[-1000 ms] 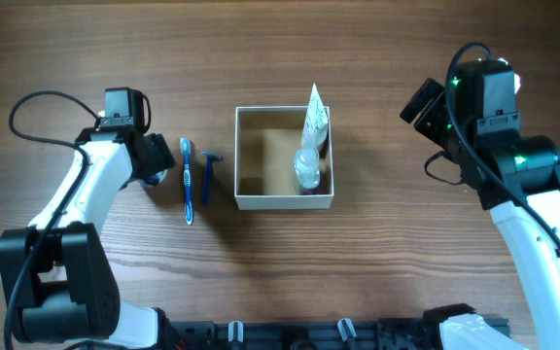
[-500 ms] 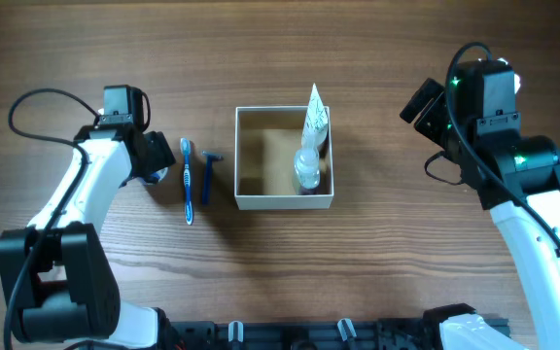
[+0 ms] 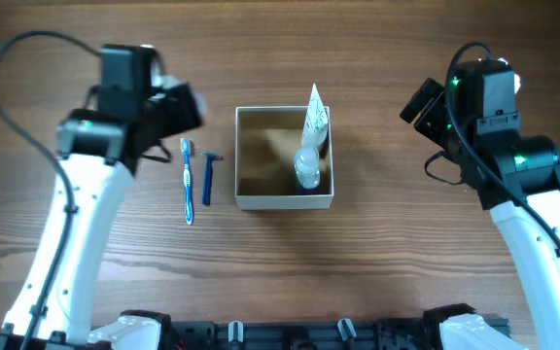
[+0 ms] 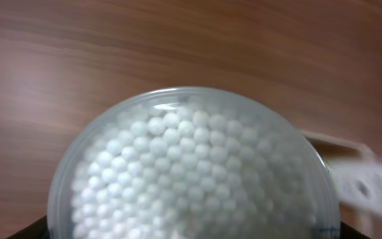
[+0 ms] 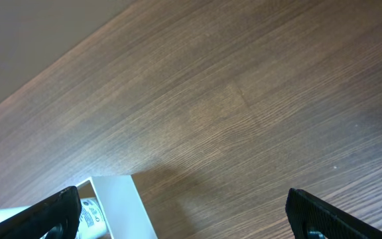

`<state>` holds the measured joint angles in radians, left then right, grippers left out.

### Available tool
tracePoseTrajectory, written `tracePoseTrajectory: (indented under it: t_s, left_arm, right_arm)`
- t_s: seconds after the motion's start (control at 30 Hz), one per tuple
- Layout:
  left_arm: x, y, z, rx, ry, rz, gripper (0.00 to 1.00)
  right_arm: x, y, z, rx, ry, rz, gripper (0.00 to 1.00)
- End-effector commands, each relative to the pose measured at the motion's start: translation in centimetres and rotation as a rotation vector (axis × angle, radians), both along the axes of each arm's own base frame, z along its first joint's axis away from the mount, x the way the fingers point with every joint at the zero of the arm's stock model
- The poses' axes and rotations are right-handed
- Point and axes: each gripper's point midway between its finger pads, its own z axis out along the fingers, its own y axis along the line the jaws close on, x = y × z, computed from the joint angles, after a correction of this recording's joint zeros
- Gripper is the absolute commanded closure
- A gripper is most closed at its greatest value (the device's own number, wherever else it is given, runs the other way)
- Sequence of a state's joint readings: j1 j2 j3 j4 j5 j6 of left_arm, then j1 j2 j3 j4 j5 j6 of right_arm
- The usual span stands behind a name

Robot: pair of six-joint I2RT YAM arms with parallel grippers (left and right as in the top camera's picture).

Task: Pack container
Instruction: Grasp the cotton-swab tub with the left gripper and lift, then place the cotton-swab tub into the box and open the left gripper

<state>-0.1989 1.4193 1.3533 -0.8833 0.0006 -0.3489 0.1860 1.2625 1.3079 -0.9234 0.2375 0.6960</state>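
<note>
The container (image 3: 285,202) is a square white box with a brown inside, at the table's middle. A white tube (image 3: 315,119) and a small clear bottle (image 3: 306,167) stand in its right side. My left gripper (image 3: 183,105) is raised left of the box and above the table. It is shut on a round jar of cotton swabs (image 4: 191,166), which fills the left wrist view. My right gripper (image 3: 418,100) is open and empty, right of the box. The box's corner (image 5: 121,206) shows in the right wrist view.
A blue toothbrush (image 3: 187,180) and a dark blue razor (image 3: 208,175) lie side by side on the wood table, just left of the box. A white thing (image 4: 370,179) shows blurred at the right edge of the left wrist view.
My left arm has risen and swung up and to the right, lifting the round jar off the table left of the toothbrush. The right arm has not moved.
</note>
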Motion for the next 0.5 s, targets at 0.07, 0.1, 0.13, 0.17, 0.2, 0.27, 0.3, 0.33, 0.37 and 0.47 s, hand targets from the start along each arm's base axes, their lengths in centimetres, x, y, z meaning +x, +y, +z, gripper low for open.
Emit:
tracePoseTrajectory:
  t_s: [0.07, 0.1, 0.13, 0.17, 0.2, 0.27, 0.3, 0.33, 0.37, 0.47]
  left_arm:
    - [-2.2, -8.5, -0.4, -0.041, 0.022, -0.189, 0.38]
    - [-2.5, -9.3, -0.8, -0.025, 0.027, -0.210, 0.38]
    - [-2.7, -10.1, -1.2, -0.012, 0.033, -0.229, 0.38]
    - [-2.9, -11.0, -1.9, 0.002, 0.046, -0.250, 0.37]
    - [-3.0, -11.6, -2.4, 0.008, 0.055, -0.259, 0.37]
    - [-3.0, -12.3, -3.9, 0.037, 0.085, -0.259, 0.36]
    - [-2.8, -12.3, -4.9, 0.066, 0.103, -0.251, 0.36]
    - [-2.6, -12.3, -5.7, 0.083, 0.116, -0.246, 0.36]
    - [-2.5, -12.5, -6.7, 0.097, 0.136, -0.247, 0.36]
    - [-1.9, -12.8, -10.0, 0.128, 0.203, -0.247, 0.35]
  right_arm:
    - [0.3, -0.5, 0.1, -0.011, -0.003, -0.029, 0.00]
    - [0.3, -0.5, 0.1, -0.011, -0.003, -0.029, 0.00]
    - [0.3, -0.5, 0.1, -0.011, -0.003, -0.029, 0.00]
    - [0.3, -0.5, 0.1, -0.011, -0.003, -0.029, 0.00]
    - [0.3, -0.5, 0.1, -0.010, -0.003, -0.029, 0.00]
    - [0.3, -0.5, 0.1, -0.011, -0.003, -0.029, 0.00]
    - [0.3, -0.5, 0.1, -0.011, -0.003, -0.029, 0.00]
    - [0.3, -0.5, 0.1, -0.011, -0.003, -0.029, 0.00]
    - [0.3, -0.5, 0.1, -0.011, -0.003, -0.029, 0.00]
    - [0.3, -0.5, 0.1, -0.011, -0.003, -0.029, 0.00]
